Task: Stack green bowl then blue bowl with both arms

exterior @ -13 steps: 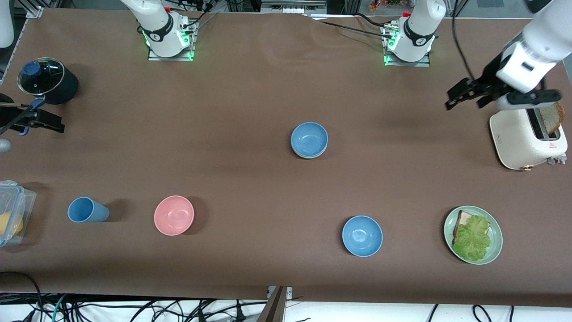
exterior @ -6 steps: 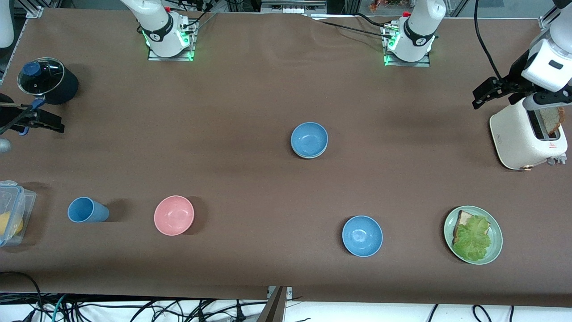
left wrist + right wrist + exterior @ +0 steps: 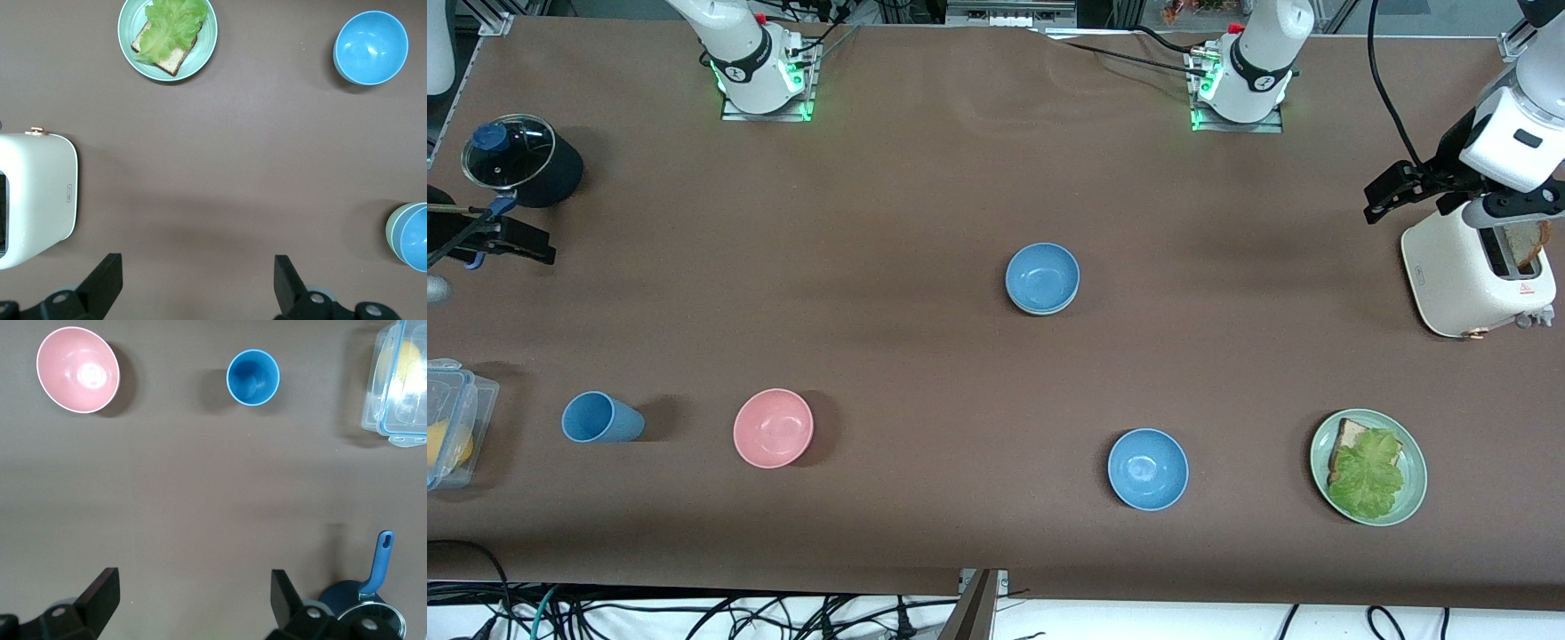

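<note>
Mid-worktop (image 3: 925, 373), a blue bowl (image 3: 1042, 276) sits nested in the green bowl (image 3: 389, 228), only a pale rim showing beneath it: stack looks done. Second blue bowl (image 3: 1148, 468) lies nearer the front camera, apart. Left claw (image 3: 1392, 188) hangs released, empty, above the worktop beside the toaster (image 3: 1476, 276), likely parked clear of the stack. Right claw (image 3: 193, 600), fingers spread, empty, waits over bare worktop near the lidded pot (image 3: 520, 160).
</note>
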Motion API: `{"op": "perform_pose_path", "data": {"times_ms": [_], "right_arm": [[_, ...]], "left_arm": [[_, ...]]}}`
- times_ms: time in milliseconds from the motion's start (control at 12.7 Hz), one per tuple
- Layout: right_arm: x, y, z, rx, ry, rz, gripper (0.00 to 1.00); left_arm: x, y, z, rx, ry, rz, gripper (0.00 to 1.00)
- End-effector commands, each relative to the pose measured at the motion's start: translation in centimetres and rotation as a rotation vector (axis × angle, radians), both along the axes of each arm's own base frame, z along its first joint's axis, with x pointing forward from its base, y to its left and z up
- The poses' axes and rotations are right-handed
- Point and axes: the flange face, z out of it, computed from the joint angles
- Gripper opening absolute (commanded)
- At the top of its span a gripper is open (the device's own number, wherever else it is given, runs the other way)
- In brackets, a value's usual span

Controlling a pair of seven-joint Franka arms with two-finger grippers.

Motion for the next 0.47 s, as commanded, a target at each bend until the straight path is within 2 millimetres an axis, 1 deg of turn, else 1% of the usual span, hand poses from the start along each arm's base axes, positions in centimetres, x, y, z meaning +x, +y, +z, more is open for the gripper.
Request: {"op": "perform_pose_path", "data": {"times_ms": [0,395], "right_arm": [[-0.1,0.16,0.22,0.015,-0.009,0.003,1.0],[-0.11,0.07,0.22,0.015,-0.009,0.001,1.0]], "left_arm": [[0.25,-0.23,1.0,0.01,0.005,-0.016,1.0],[0.16,-0.48,1.18,0.009,0.007,-0.024,1.0]]}}
